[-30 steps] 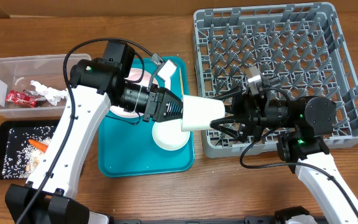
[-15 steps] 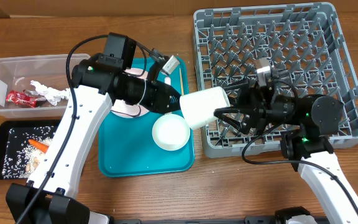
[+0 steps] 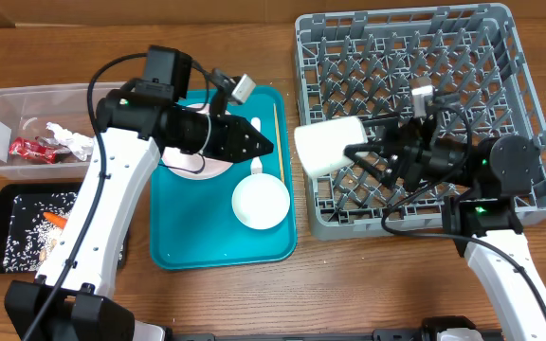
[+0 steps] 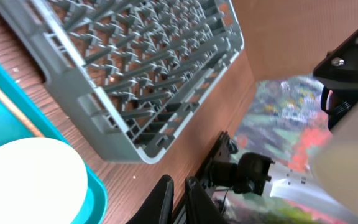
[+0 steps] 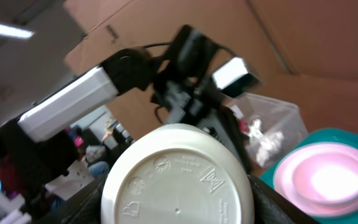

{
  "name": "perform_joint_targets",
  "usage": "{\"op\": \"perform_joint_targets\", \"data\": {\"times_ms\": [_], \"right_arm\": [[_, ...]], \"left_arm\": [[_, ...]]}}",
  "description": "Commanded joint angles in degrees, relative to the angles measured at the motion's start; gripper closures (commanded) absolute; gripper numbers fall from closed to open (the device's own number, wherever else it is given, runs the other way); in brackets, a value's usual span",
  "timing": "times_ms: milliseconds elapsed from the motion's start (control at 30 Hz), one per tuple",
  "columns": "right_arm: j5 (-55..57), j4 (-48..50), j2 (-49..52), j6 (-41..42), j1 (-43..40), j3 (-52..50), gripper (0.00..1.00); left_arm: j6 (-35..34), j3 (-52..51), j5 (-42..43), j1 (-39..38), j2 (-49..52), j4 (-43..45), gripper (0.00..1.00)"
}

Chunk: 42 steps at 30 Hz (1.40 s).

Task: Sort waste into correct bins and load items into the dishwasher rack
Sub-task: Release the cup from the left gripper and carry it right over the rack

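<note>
Right gripper (image 3: 356, 156): jaws clamped on the white cup (image 3: 325, 149), one finger on each side of its wall. The cup lies on its side in the air, base toward the wrist camera, over the left edge of the dishwasher rack (image 3: 500, 38). Left gripper (image 3: 262, 146): fingers drawn together with nothing between them, hovering left of the rack above the teal tray (image 3: 173, 254). The teal tray lies just left of the rack. On it are a white bowl (image 3: 261, 202) near the rack's lower left corner, thin chopsticks (image 3: 280, 137) along the edge nearest the rack, and a pink bowl (image 3: 195, 163) mostly hidden under the left arm. Farther left of the rack, the clear tub (image 3: 3, 109) holds a red wrapper (image 3: 28, 149) and tissues (image 3: 69, 140). The black tray (image 3: 8, 199) in front of it holds rice (image 3: 22, 232) and a carrot (image 3: 57, 220).
</note>
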Motion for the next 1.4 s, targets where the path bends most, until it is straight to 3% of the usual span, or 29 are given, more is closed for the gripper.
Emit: {"op": "perform_joint_targets", "data": {"times_ms": [0,133,400,567,700,867,967,1100,1233,1367], "right_arm": [[0.6,-2.7,-0.7,0.5,-2.6,1.6,0.44],[0.7,-6.8,-0.7,0.7,-5.5,1.6,0.44],[4.1,-11.0,-0.7,10.9,-12.3,4.6,0.47],[13.1,-27.4,-0.7,10.1,-16.0,15.0,0.48],[22.2,-41.8,-0.5,2.0,-16.0,23.6,0.49],[35.2,-71.1,1.9,-17.7,-15.9,37.3,0.49],[42.4,-82.2,3.1,-25.6,-15.6,40.9,0.49],[56.1,-91.8,3.4,-31.8,-13.7,41.2,0.5],[70.3,-94.9,3.4,-33.4,-8.8,41.2,0.5],[83.3,-97.7,3.8,-34.5,-2.3,41.2,0.5]], "left_arm": [[-1.8,0.2,-0.4,1.3,-0.2,0.0,0.89],[-1.8,0.2,-0.6,1.3,-0.2,-0.2,0.89],[-1.8,0.2,-1.0,1.3,-0.2,-0.2,0.89],[-1.8,0.2,-1.5,1.3,-0.2,-0.2,0.89],[-2.7,0.2,-5.4,1.3,-0.2,-0.2,0.89],[-3.8,0.2,-9.7,1.2,-0.2,-0.1,0.89],[-5.5,0.2,-13.5,1.2,-0.2,0.6,0.89],[-7.7,0.2,-18.0,1.2,-0.2,1.5,0.88],[-7.9,0.2,-21.8,1.2,-0.2,1.5,0.84],[-7.8,0.2,-25.4,1.2,-0.2,1.3,0.57]]}}
